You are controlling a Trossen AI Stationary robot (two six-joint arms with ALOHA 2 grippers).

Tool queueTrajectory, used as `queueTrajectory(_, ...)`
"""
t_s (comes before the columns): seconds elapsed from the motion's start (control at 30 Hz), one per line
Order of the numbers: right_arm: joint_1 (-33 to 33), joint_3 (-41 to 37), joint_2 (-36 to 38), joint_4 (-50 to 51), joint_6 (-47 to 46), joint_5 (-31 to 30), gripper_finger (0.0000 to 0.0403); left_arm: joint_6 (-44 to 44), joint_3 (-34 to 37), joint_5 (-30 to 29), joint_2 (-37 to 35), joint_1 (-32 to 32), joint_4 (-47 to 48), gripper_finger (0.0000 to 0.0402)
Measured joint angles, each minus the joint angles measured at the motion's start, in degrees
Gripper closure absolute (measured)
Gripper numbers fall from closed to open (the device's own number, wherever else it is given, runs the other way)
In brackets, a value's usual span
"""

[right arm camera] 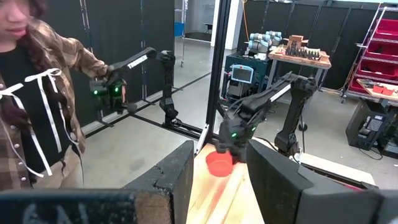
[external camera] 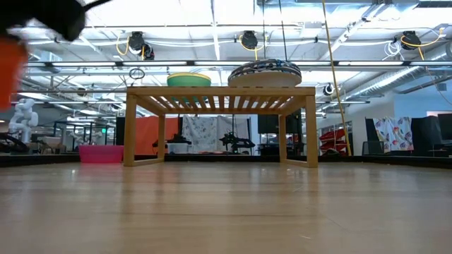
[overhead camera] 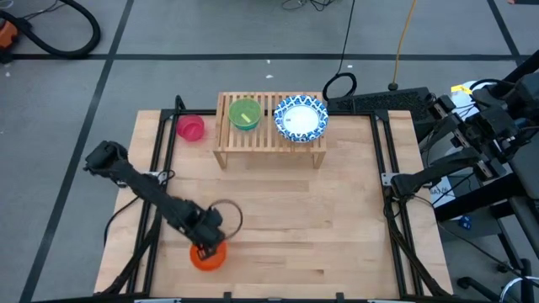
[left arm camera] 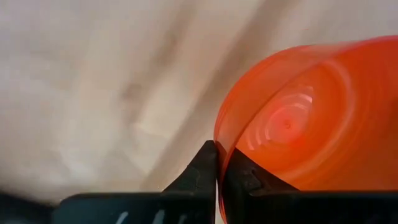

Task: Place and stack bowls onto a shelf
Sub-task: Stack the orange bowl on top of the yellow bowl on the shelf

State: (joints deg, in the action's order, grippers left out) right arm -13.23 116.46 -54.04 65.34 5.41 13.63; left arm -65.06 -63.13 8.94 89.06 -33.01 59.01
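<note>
My left gripper is over the table's near left part, shut on the orange-red bowl, which also fills the right part of the left wrist view. The light-wood shelf stands at the far middle. On it sit a yellow bowl nested in a teal-green one and the blue-patterned bowls, stacked in the low view. The pink bowl rests on the table left of the shelf. My right gripper waits open off the table's right edge. My left gripper pinches the orange-red bowl's rim, with one finger inside the bowl and one outside. The fingers come down from above. In the low view the bowl hangs clear of the table under the gripper.
Bare wood lies between the shelf and the near edge. Black frame rails run along the table's left and right sides. A person stands beyond the table in the right wrist view.
</note>
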Motion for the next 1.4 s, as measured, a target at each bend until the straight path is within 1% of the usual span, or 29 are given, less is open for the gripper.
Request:
queueTrajectory(0.1, 0.0, 0.0, 0.0, 0.0, 0.0, 0.0, 0.0261, -0.7, -6.3, -3.9, -2.2, 4.6, 9.1, 0.0398)
queueTrajectory(0.23, 0.0, 0.0, 0.0, 0.0, 0.0, 0.0, 0.0261, -0.8, -16.9, -9.0, -4.1, 12.0, 23.3, 0.0399)
queueTrajectory(0.33, 0.0, 0.0, 0.0, 0.0, 0.0, 0.0, 0.0261, 2.1, -24.8, -10.9, -4.4, 18.1, 31.4, 0.0399)
queueTrajectory(0.57, 0.0, 0.0, 0.0, 0.9, 0.0, 0.0, 0.0261, 13.5, -38.8, -13.1, -4.1, 34.3, 30.9, 0.0399)
queueTrajectory(0.77, 0.0, 0.0, 0.0, 1.4, 0.2, 0.0, 0.0261, 23.0, -47.9, -13.6, -3.1, 47.7, 31.0, 0.0399)
queueTrajectory(0.87, 0.0, 0.0, 0.0, 1.4, 0.2, 0.0, 0.0261, 28.3, -50.8, -13.7, -2.3, 53.9, 30.6, 0.0399)
queueTrajectory(1.0, 0.0, 0.0, 0.0, 1.4, 0.2, 0.0, 0.0261, 33.8, -52.7, -12.8, 0.3, 60.1, 30.9, 0.0399)
queueTrajectory(1.17, 0.0, 0.0, 0.0, 1.4, 0.2, 0.0, 0.0261, 42.6, -55.4, -9.4, 5.6, 66.6, 30.1, 0.0399)
queueTrajectory(1.3, 0.0, 0.0, 0.0, 1.4, 0.2, 0.0, 0.0261, 47.3, -58.5, -5.4, 10.7, 70.8, 28.8, 0.0399)
queueTrajectory(1.4, 0.0, 0.0, 0.0, 1.4, 0.2, 0.0, 0.0261, 50.4, -61.6, -4.9, 14.1, 73.2, 28.8, 0.0399)
